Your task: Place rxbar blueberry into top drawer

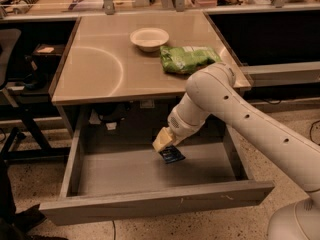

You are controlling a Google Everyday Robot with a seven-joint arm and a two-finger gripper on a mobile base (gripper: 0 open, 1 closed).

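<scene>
Rxbar blueberry hangs pinched by its top edge in my gripper, inside the open top drawer, over the middle of its floor. I judge this the placing step: next, lower slightly, then let go.

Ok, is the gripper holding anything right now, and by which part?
The gripper holds the rxbar blueberry by its upper end, over the open top drawer.

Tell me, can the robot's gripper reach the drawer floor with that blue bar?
Probably yes. The gripper, shut on the rxbar blueberry, hangs inside the open top drawer just above its floor, and nothing shows between them.
</scene>
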